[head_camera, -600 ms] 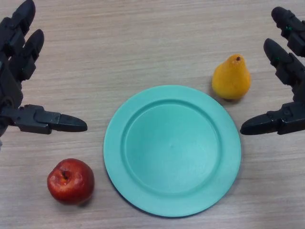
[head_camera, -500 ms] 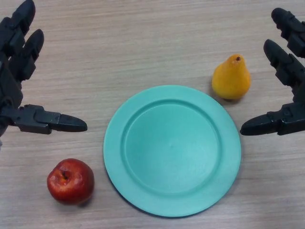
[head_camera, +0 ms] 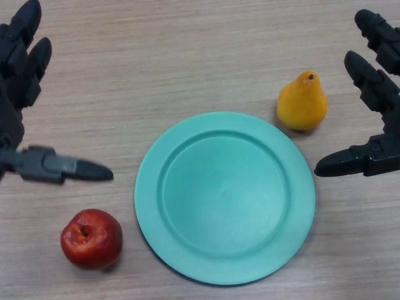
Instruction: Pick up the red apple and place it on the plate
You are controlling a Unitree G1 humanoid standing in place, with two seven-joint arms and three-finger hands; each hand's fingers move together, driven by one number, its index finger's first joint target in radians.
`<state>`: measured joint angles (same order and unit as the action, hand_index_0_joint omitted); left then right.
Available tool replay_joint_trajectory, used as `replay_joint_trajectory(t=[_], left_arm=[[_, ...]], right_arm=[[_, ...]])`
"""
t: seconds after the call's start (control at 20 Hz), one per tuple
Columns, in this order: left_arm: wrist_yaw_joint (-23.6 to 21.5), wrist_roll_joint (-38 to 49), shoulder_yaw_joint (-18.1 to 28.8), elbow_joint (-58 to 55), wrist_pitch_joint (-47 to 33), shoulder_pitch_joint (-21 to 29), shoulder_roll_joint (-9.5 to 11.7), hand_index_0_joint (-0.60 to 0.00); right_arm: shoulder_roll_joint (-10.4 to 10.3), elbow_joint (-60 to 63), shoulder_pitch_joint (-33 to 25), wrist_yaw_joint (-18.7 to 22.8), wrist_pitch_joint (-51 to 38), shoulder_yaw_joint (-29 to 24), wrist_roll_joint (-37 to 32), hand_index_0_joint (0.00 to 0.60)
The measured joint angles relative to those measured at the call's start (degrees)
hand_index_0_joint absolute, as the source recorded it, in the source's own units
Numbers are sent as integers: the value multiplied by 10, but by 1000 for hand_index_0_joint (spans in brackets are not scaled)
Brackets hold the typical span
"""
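A red apple (head_camera: 92, 238) sits on the wooden table at the lower left, just left of the teal plate (head_camera: 225, 197), which holds nothing. My left hand (head_camera: 19, 94) is at the left edge, open, with its thumb pointing right a little above the apple and not touching it. My right hand (head_camera: 378, 119) is at the right edge, open and holding nothing, its thumb pointing toward the plate's right rim.
A yellow-orange pear (head_camera: 302, 102) stands upright just beyond the plate's upper right rim, close to my right hand's fingers. The wooden table (head_camera: 175, 56) stretches bare behind the plate.
My left hand has shifted slightly left and down, its thumb now closer to the apple. The right hand, apple, pear and plate have not moved.
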<state>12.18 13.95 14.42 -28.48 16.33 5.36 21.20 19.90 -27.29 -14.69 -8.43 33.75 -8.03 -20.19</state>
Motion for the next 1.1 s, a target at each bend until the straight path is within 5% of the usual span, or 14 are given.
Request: replay_joint_trajectory(t=[0.15,0.25,0.4,0.6,1.1], left_arm=[[19,-38,3,-30,7,-63,-52,0],[25,-42,3,-37,0,-104,-68,0],[69,-67,6,-5,-102,-169,-106,0],[93,-90,45,77,-184,-202,-114,0],[89,-138,-17,265,-309,-190,-108,0]], right_arm=[[0,18,-18,0,0,1,0,0],[-1,32,-25,6,0,11,1,0],[-16,40,-42,17,0,26,0,0],[-24,35,-43,30,0,27,-5,0],[-24,-5,-28,69,6,22,-78,0]])
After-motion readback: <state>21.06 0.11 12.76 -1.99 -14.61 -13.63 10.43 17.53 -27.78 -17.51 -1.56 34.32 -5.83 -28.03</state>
